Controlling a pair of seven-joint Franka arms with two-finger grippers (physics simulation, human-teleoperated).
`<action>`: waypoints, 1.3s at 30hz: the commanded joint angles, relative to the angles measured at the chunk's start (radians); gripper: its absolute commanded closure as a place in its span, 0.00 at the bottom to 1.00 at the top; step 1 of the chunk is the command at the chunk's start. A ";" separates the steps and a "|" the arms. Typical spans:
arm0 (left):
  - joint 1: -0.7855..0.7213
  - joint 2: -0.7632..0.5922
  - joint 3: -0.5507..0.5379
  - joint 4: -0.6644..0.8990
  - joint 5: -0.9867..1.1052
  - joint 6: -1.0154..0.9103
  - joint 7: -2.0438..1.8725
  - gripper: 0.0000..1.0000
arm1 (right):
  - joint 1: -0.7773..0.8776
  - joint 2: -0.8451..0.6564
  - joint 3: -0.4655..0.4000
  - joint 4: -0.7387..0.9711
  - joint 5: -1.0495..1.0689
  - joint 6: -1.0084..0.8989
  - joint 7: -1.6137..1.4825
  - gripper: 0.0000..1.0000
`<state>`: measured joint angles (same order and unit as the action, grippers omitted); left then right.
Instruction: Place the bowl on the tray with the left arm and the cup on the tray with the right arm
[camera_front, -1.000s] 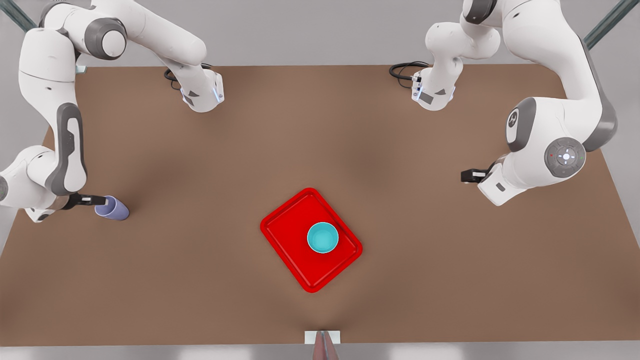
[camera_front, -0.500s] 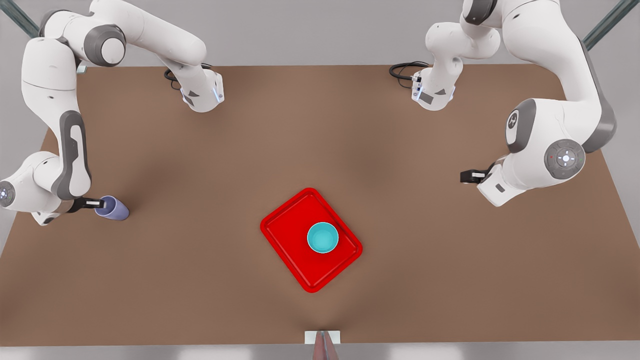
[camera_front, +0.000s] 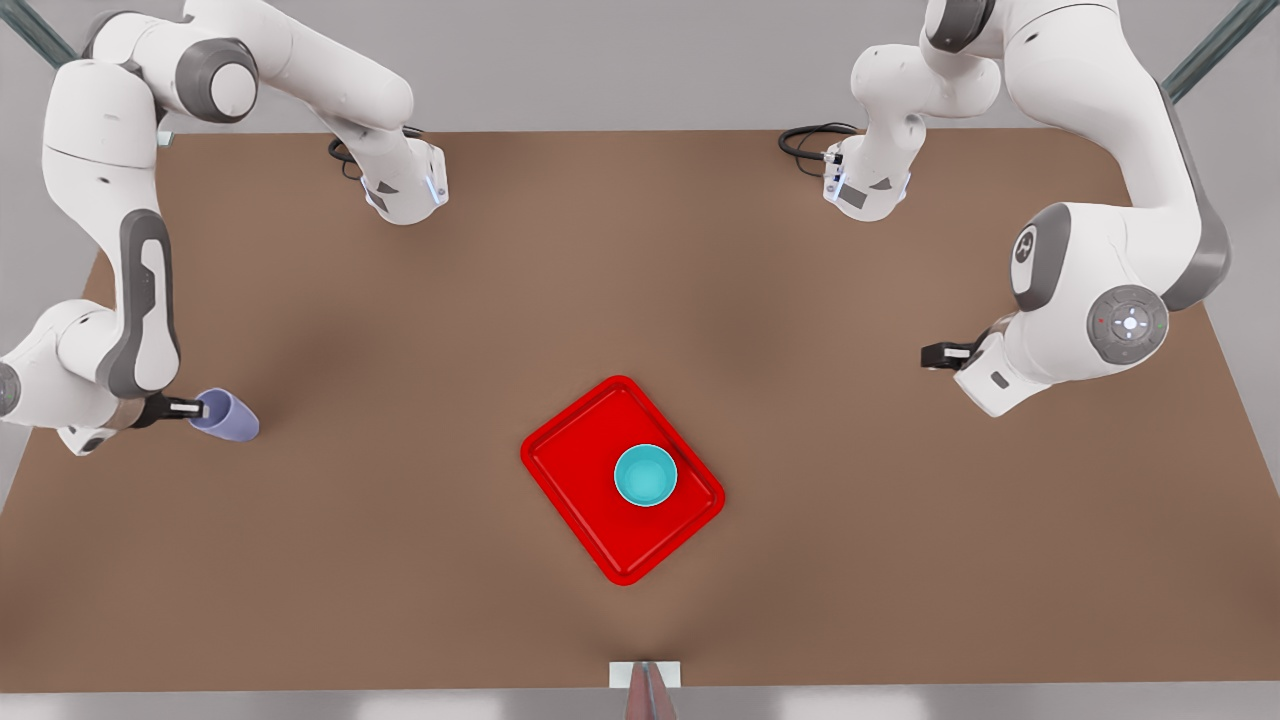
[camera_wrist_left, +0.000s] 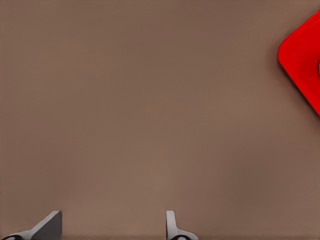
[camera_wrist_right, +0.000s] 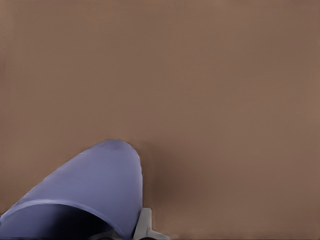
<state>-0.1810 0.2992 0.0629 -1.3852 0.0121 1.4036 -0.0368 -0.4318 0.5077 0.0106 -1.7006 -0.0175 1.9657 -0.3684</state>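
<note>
The teal bowl (camera_front: 645, 475) sits inside the red tray (camera_front: 575, 450) at the table's middle front. One tray corner (camera_wrist_left: 305, 60) appears in the left wrist view. The lavender cup (camera_front: 226, 416) stands on the table at the front view's left. My right gripper (camera_front: 190, 408) is at its rim. In the right wrist view the cup (camera_wrist_right: 95, 190) lies right under the camera, with one finger (camera_wrist_right: 143, 225) pressed on its outer wall. My left gripper (camera_front: 940, 353) hangs at the front view's right, open (camera_wrist_left: 110, 231) over bare table.
The two arm bases (camera_front: 405, 190) (camera_front: 865, 190) stand at the table's far edge with cables beside them. A small white marker (camera_front: 645, 675) sits at the near edge. Brown tabletop stretches between the cup and the tray.
The right arm's wrist and elbow shifted a little, and its gripper drew slightly toward the front view's left. The cup, bowl and tray stayed put. The left arm barely moved.
</note>
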 joint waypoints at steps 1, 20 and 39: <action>0.000 0.000 0.000 0.000 0.002 0.000 0.000 0.00 | 0.004 -0.005 0.002 0.004 -0.010 -0.002 0.008 0.79; 0.001 0.011 0.003 0.000 0.003 0.000 -0.006 0.00 | 0.168 -0.009 0.095 0.312 -0.019 -0.355 0.302 0.79; 0.008 0.005 0.005 0.002 0.002 0.003 -0.006 0.00 | 0.499 0.110 0.309 0.386 0.024 -0.255 0.951 0.79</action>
<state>-0.1733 0.3038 0.0675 -1.3837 0.0135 1.4067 -0.0424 0.1020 0.6410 0.3189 -1.2785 0.0131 1.7166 0.6212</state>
